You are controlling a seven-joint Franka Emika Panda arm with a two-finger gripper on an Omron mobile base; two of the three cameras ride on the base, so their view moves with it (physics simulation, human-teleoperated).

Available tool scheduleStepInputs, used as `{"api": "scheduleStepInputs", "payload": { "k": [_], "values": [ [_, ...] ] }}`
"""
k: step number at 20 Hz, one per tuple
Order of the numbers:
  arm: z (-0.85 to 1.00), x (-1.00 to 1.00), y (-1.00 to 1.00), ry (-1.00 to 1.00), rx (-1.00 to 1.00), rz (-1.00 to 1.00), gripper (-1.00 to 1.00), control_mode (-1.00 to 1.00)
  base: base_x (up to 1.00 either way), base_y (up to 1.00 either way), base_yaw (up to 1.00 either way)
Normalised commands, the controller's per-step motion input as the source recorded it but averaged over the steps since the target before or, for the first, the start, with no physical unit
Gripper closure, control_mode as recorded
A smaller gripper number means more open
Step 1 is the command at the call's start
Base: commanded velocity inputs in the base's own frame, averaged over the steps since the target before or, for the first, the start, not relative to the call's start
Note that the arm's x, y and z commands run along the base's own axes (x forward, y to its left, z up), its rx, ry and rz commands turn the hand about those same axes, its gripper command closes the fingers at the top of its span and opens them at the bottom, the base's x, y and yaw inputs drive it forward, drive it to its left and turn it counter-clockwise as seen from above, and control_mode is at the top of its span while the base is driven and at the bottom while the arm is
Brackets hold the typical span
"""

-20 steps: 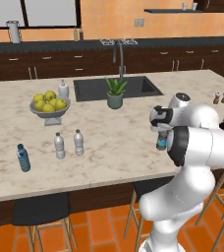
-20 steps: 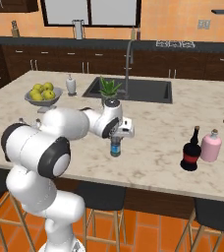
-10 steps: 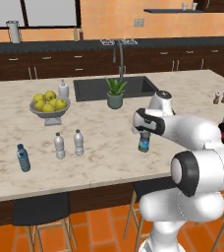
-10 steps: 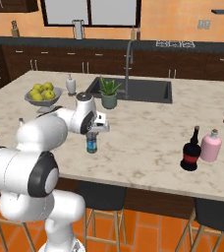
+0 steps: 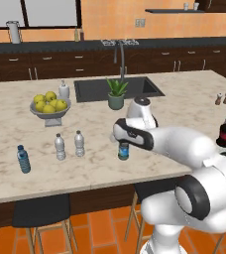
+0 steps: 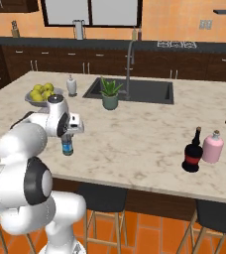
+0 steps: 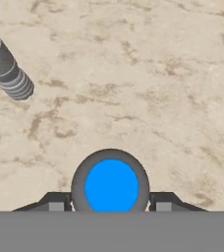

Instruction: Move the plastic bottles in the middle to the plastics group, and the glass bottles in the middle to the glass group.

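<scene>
My gripper (image 5: pixel 123 143) is shut on the dark plastic bottle (image 5: pixel 123 151) with a blue label, held upright low over the counter. From the right base view the gripper (image 6: pixel 68 137) grips the same bottle (image 6: pixel 67 146). Looking down from the hand, its blue cap (image 7: pixel 111 187) sits between my fingertips (image 7: pixel 55 204). The plastics group stands to the left: two clear water bottles (image 5: pixel 60 147) (image 5: pixel 79 143) and a lighter blue bottle (image 5: pixel 23 159). One clear bottle (image 7: pixel 8 68) lies at the hand view's upper left. The dark glass bottle (image 6: pixel 192 155) stands beside the pink bottle (image 6: pixel 213 147) at the right.
A bowl of lemons (image 5: pixel 49 105), a soap dispenser (image 5: pixel 64 90), a potted plant (image 5: pixel 116 95) and the sink (image 5: pixel 135 87) lie behind the work area. Salt and pepper shakers (image 5: pixel 222 98) stand far right. Stools sit under the counter's front edge.
The arm has swung left along the counter, carrying the blue-capped bottle from near the right side toward the water bottles. Nothing else has moved.
</scene>
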Motion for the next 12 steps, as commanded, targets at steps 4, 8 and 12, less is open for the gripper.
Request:
{"api": "scheduleStepInputs", "payload": {
  "k": [4, 8, 12],
  "values": [
    [0.0, -0.11, 1.0, 0.0, 0.0, 0.16, 1.0, -1.0, 0.0, 0.0, 0.0],
    [0.0, 0.0, 0.94, 0.0, 0.0, 0.09, 1.0, -1.0, 0.0, 0.0, 0.0],
    [0.0, 0.0, 0.99, 0.0, 0.0, 0.05, 1.0, -1.0, 0.0, 0.0, 0.0]
  ]
}}
